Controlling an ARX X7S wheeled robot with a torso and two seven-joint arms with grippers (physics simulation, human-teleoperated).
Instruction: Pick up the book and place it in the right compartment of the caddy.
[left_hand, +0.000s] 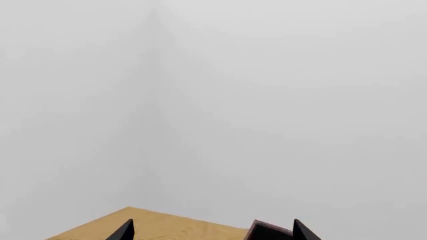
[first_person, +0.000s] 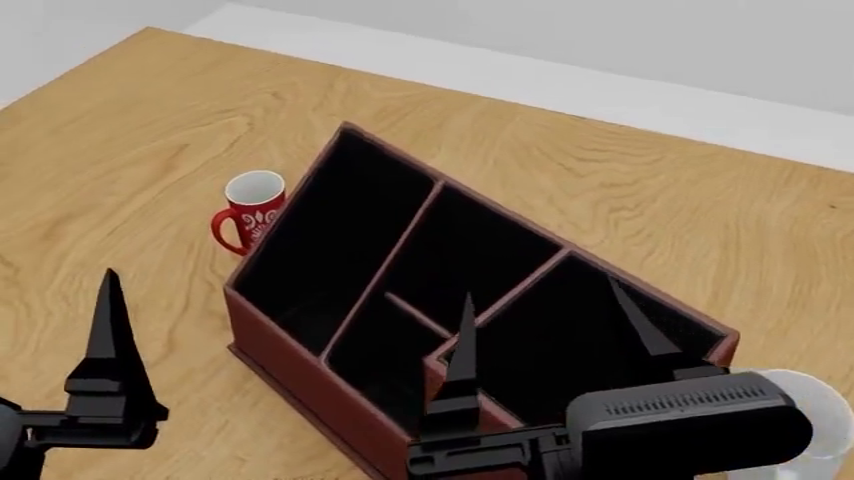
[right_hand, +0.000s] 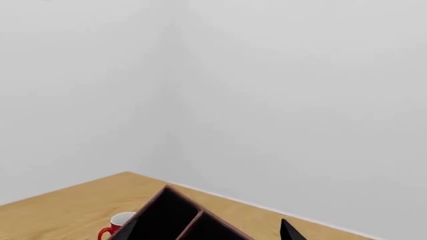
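Head view is showing the caddy (first_person: 287, 370) lying slantwise on the wooden table (first_person: 120, 150), with a red mug (first_person: 251, 210) just beside its far left wall. The book is not being shown in any view, so its place cannot be told. The right gripper (first_person: 541, 292) is being held over the right compartment (first_person: 554, 345), fingers spread wide and nothing between them. The left gripper (left_hand: 213, 226) is likewise being held open and empty, as the left wrist view is making plain.

The step in hand is judged to be finding the book. The head or torso is probably best turned until the book is seen. The arms are best kept raised above the caddy's walls meanwhile, so that nothing is knocked.

Only one left finger is being shown in the head view. Both wrist views are being filled mostly by grey wall. The right wrist view is catching only the mug and the caddy's far corner.
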